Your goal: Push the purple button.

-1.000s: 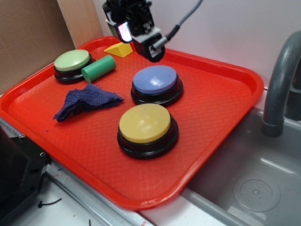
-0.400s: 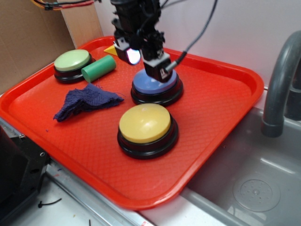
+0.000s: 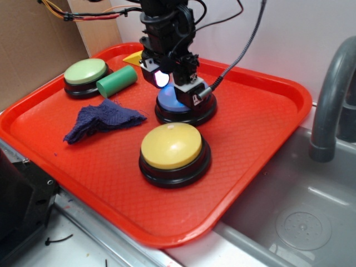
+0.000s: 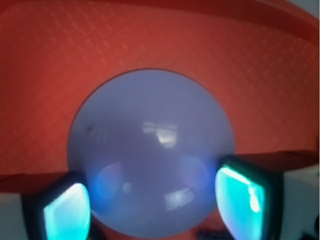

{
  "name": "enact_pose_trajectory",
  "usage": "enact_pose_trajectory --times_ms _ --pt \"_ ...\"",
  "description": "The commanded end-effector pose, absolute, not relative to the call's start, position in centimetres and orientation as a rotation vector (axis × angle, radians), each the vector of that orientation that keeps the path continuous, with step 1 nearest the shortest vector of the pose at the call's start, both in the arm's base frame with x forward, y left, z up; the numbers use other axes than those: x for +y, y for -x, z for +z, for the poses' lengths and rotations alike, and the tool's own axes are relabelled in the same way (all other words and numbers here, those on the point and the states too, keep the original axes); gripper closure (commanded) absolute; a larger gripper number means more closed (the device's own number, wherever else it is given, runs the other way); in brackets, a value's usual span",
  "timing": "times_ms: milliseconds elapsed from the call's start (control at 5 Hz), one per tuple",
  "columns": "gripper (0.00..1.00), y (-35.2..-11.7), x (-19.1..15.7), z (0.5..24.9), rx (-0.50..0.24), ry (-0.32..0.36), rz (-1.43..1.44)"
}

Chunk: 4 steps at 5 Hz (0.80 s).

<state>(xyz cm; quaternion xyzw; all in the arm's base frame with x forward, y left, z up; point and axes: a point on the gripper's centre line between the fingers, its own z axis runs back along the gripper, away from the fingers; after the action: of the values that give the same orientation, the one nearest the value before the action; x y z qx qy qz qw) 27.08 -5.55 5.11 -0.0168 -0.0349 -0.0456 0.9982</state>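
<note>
The purple button (image 3: 168, 103) stands on its black base in the middle of the red tray (image 3: 261, 111). My gripper (image 3: 179, 95) is right down on it and covers most of its top in the exterior view. In the wrist view the periwinkle dome (image 4: 150, 150) fills the centre. A glowing cyan finger pad (image 4: 67, 212) sits at its lower left and a second pad (image 4: 241, 200) at its lower right. The gripper (image 4: 156, 207) is open, and its jaws stand apart on either side of the dome's near edge.
A yellow-topped button (image 3: 171, 146) sits just in front of the purple one. At the back left are a pale green button (image 3: 85, 71), a green cylinder (image 3: 117, 80), a yellow wedge (image 3: 136, 57) and a crumpled blue cloth (image 3: 103, 119). A grey sink (image 3: 300, 217) and faucet (image 3: 331, 94) lie to the right.
My gripper has come down and forward from above the tray's back edge onto the purple button. Nothing else on the tray has moved.
</note>
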Motion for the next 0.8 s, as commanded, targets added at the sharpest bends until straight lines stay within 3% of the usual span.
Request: enact_pose_trajectory --times_ms 0,400,600 --pt "0.00 -27.0 -5.2 5.7 -0.080 0.033 -0.088" --pt "0.00 -25.0 -5.0 9.8 -0.175 0.007 -0.049" --pt "0.00 -24.2 -4.6 11.2 -0.172 0.009 -0.023"
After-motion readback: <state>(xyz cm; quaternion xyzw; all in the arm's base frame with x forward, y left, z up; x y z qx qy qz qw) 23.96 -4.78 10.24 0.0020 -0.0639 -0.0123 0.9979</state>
